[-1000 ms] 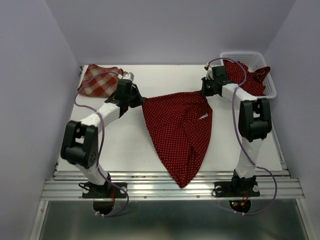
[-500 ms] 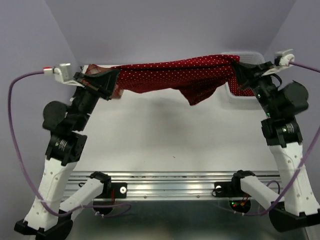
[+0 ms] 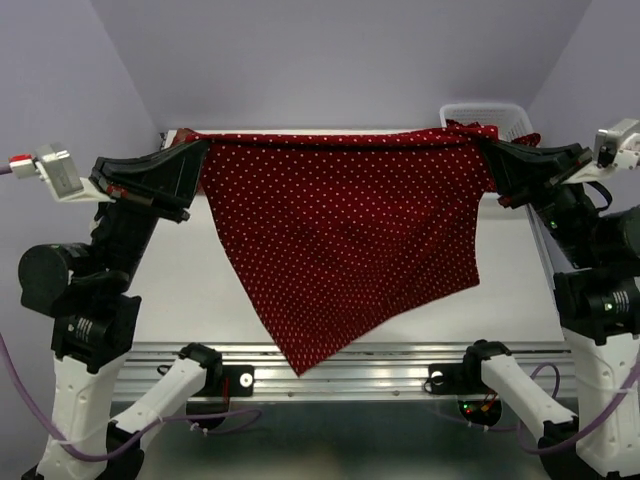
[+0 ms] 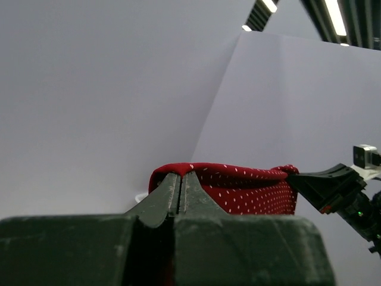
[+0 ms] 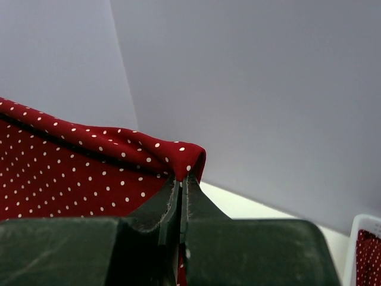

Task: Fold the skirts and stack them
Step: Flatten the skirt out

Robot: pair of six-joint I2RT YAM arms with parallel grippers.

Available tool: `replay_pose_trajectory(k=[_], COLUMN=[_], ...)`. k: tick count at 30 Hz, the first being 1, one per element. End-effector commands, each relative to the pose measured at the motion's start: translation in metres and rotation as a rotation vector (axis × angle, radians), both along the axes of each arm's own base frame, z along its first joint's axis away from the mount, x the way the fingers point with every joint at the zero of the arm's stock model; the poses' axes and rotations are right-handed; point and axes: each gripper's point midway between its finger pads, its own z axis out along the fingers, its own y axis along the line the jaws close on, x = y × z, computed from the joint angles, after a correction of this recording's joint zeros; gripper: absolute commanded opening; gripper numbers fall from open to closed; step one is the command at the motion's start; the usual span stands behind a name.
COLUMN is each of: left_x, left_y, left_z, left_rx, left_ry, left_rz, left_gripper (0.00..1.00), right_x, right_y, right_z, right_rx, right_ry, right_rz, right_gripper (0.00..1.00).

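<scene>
Dark-red dotted cloth is clenched in both claws: left claw [image 3: 198,152] and right claw [image 3: 482,148] each pinch an upper corner of the polka-dot skirt [image 3: 340,230], suspended above the table [image 3: 190,285]. Judged step: spreading before folding; next, lower it flat. Long axis runs left-right; its tip points down.

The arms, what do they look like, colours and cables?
The left arm and right arm match: white shells on the links, black round joints, black tapered jaws. A white camera block sits at each wrist, and purple cables trail off them.
</scene>
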Motion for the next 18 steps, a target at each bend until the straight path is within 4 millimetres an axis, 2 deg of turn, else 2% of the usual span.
replay_pose_trajectory(k=[1,4,5,6,7,8,9,10,11,12,13,14,15,16,17,18], left_x=[0.075,0.133,0.167,0.183,0.209,0.223,0.237,0.26,0.273,0.286,0.307,0.317,0.331,0.339,0.344,0.344], left_y=[0.01,0.01,0.01,0.009,0.003,0.004,0.002,-0.004,-0.003,0.004,0.002,0.003,0.001,-0.001,-0.004,-0.007], left_z=[-0.031,-0.086,-0.124,-0.143,-0.176,-0.201,-0.214,-0.249,-0.263,-0.278,-0.317,-0.326,-0.304,-0.328,-0.315,-0.316], left_rx=[-0.028,-0.002,0.023,0.035,0.077,0.1,0.111,0.158,0.166,0.176,0.222,0.238,0.232,0.278,0.28,0.281], left_ry=[0.143,0.314,0.413,0.456,0.527,0.576,0.592,0.65,0.677,0.723,0.819,0.862,0.84,0.917,0.894,0.893], left_rz=[0.188,0.296,0.365,0.387,0.401,0.418,0.42,0.42,0.431,0.446,0.45,0.452,0.45,0.451,0.438,0.422], left_gripper=[0.0,0.0,0.0,0.0,0.0,0.13,0.29,0.75,0.91,0.99,0.99,0.99,0.99,0.99,0.99,0.99], right_x=[0.069,0.107,0.13,0.142,0.153,0.173,0.183,0.193,0.212,0.225,0.237,0.25,0.25,0.269,0.264,0.266], right_y=[-0.008,-0.008,-0.005,-0.004,-0.002,0.003,0.005,0.006,0.006,0.004,0.002,-0.002,-0.012,-0.011,-0.013,-0.012], right_z=[-0.054,-0.097,-0.136,-0.152,-0.173,-0.214,-0.235,-0.254,-0.292,-0.302,-0.313,-0.324,-0.35,-0.346,-0.356,-0.354], right_rx=[0.037,0.041,0.022,0.026,0.024,0.01,0.008,0.005,-0.015,-0.032,-0.052,-0.075,-0.119,-0.156,-0.183,-0.177], right_ry=[0.228,0.354,0.448,0.478,0.519,0.592,0.636,0.675,0.755,0.776,0.808,0.845,0.972,0.996,1.059,1.056], right_rz=[-0.093,-0.13,-0.138,-0.142,-0.141,-0.133,-0.134,-0.14,-0.16,-0.181,-0.206,-0.236,-0.301,-0.305,-0.312,-0.309], right_gripper=[0.01,0.01,0.03,0.03,0.04,0.05,0.07,0.14,0.19,0.27,0.38,0.67,0.75,1.0,1.0,1.0])
